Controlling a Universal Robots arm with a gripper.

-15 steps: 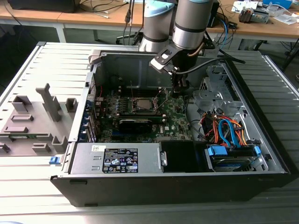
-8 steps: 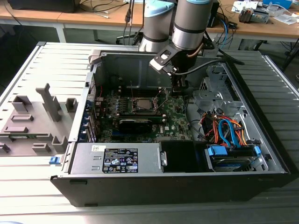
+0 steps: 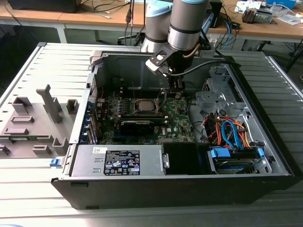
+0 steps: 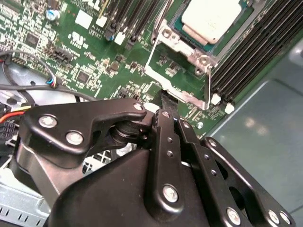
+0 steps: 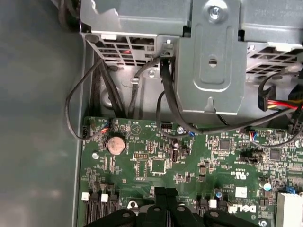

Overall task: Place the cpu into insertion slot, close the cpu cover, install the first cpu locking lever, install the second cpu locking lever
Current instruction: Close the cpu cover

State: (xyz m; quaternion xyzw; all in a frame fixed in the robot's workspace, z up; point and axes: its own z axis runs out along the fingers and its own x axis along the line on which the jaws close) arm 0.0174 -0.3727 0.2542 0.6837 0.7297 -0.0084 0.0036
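arm (image 3: 187,23) vertical, claw (image 3: 176,92) beside insertion slot (image 3: 143,106)

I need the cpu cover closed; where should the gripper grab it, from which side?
Probably its free rail farthest from the cpu, from above: the cpu cover is a thin cut-out frame swung open, leaving only rim to hold.

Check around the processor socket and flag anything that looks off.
Nothing looks damaged or spilled. The chip looks seated flat in its socket. The metal cover is swung open beside it, with the hand at its edge.
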